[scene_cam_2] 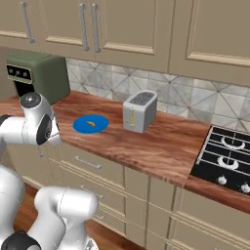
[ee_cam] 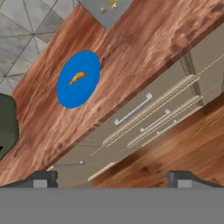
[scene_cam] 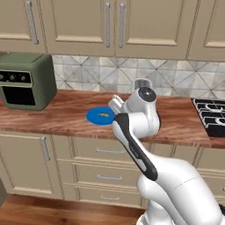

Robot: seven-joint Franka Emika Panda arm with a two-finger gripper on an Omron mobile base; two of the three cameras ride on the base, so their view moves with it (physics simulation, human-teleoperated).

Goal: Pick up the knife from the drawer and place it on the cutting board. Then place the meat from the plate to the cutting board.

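Gaping wide and empty, claw [ee_cam: 109, 177] off the counter edge [ee_cam: 131, 94], blue plate [ee_cam: 78, 78] with meat [ee_cam: 76, 78] well inboard.

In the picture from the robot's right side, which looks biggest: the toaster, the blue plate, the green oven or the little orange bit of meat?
Largest to smallest:
1. green oven
2. toaster
3. blue plate, close to the toaster since it lies flat; unsure
4. meat
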